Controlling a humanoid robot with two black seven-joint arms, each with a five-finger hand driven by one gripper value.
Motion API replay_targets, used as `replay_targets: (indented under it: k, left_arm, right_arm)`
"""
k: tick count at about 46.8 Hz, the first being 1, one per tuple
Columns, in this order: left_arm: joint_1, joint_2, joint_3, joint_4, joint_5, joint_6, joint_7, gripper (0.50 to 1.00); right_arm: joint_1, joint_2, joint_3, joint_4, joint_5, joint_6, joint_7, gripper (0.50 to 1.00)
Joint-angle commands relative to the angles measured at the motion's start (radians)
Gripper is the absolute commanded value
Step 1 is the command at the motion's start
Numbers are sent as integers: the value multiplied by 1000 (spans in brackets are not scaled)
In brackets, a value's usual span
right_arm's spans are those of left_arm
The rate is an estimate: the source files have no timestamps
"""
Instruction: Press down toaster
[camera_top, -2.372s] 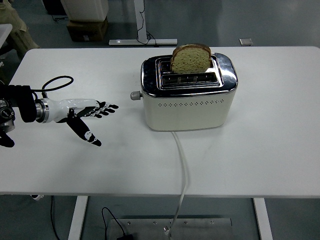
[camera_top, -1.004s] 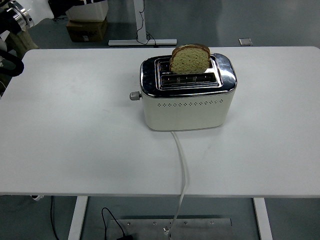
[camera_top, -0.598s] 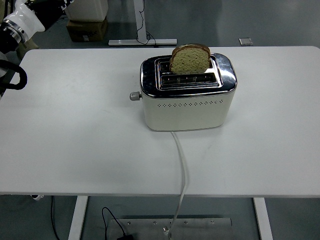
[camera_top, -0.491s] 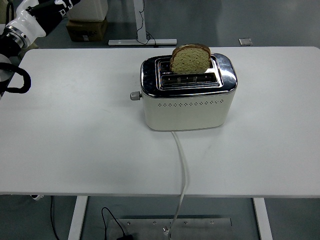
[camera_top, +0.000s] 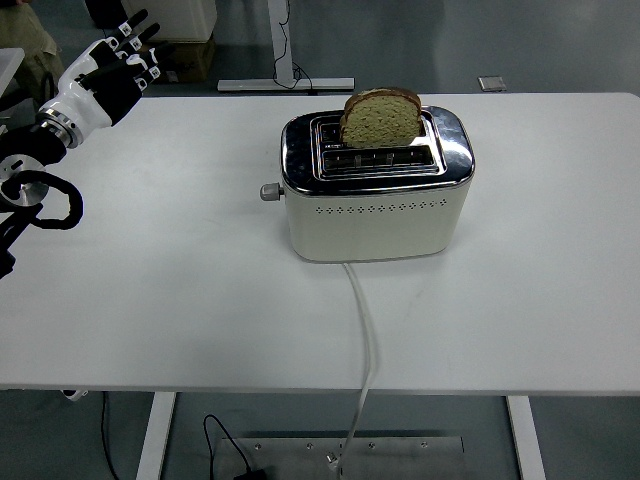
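**Toaster waits mid-table, lever up, hand far off at the corner**

The white table (camera_top: 150, 300) fills most of the head view, its near edge running along the bottom. Just right of centre, toward the far side, stands the toaster (camera_top: 375, 205): a cream body under a polished metal top, its long side facing the camera. It looks rigid and fairly heavy, likely to stay put under a downward push, though the shiny shell would be slippery to grab. There is no call to grab it at all. The place to act is the lever knob (camera_top: 268, 191), a small grey stub sticking out of the left end wall near the top, which I judge means the carriage is not yet pressed down. A fingertip laid on top of it, pushing straight down, should do; pressing off-axis could slide off the knob or nudge the toaster sideways.

A slice of bread (camera_top: 381, 117) stands upright in the rear slot, soft and crumbly, best left untouched. A white power cord (camera_top: 366, 330) runs from the front base toward the near table edge.

The left hand (camera_top: 112, 75) is raised over the far left corner, well apart from the toaster, fingers spread and pointing up and away, holding nothing. The right arm is out of view.
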Motion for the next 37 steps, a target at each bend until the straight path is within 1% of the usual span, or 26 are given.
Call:
replay_targets:
  k: [1,22,28,37]
  left_arm:
    - [7,0,0,0,0,0,0,1000]
    - [14,-5,-1,0,0,1,-2,1000]
    - [16,-9,-1,0,0,15,-3,1000]
    - [18,-9,-1,0,0,15,-5,1000]
  right_arm:
    - [0,0,0,0,0,2,0,998]
    - [0,0,0,0,0,0,0,998]
    - [-1,0,0,0,0,0,0,998]
    - [0,0,0,0,0,0,6,998]
